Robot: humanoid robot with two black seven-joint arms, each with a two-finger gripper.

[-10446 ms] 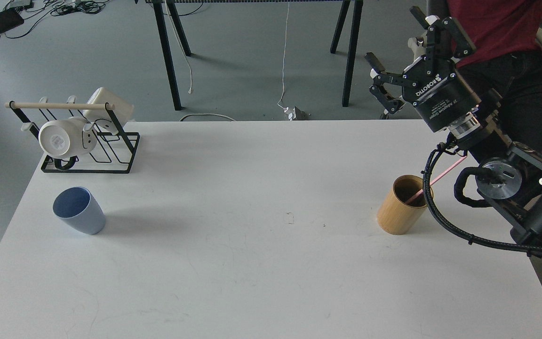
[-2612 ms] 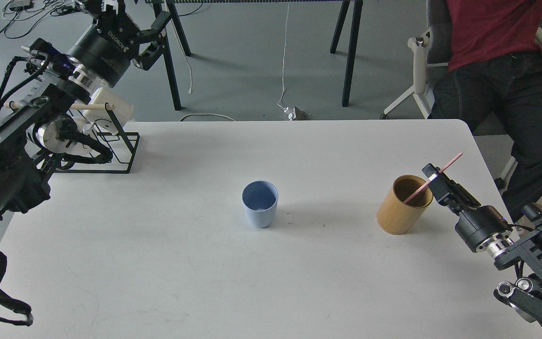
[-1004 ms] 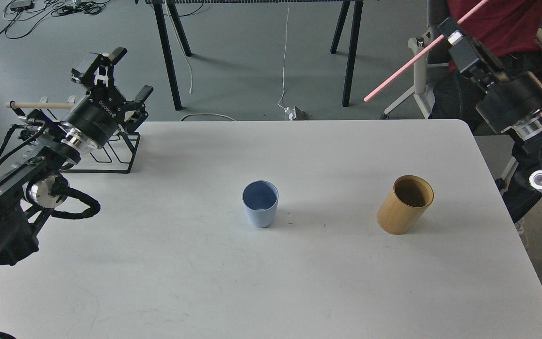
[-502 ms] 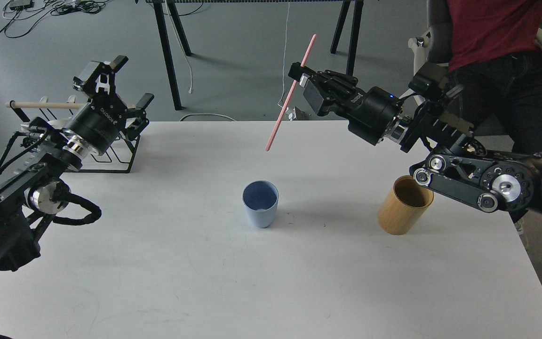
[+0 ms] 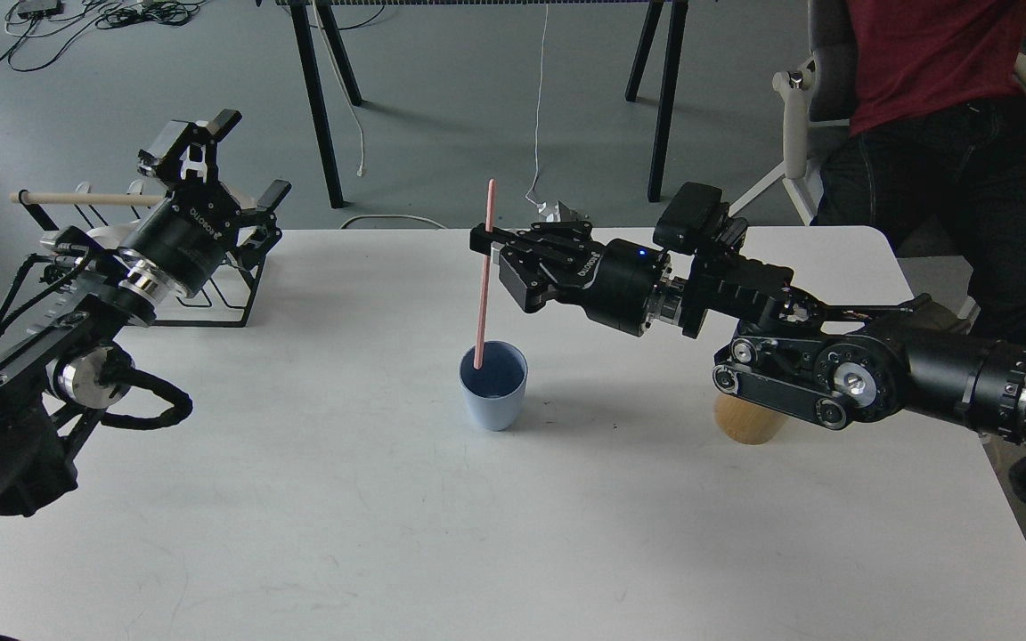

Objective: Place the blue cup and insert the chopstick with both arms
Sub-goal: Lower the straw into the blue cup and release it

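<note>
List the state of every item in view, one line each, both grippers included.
Pale blue tapered plastic cup: upright on the table, chopstick's lower end at its mouth.
Thin pink-red chopstick: near vertical, gripped above its middle.
Right gripper: fingers shut on the chopstick.
Left gripper: open, holding nothing, raised in front of the rack.
Tan bamboo cylinder holder: upright, mostly hidden behind the right arm.
Black wire mug rack: standing, largely hidden by the left arm.

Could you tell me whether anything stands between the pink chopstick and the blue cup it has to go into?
Nothing visible does: the chopstick, held near-upright in the right gripper, already has its lower tip at the open mouth of the blue cup.
</note>
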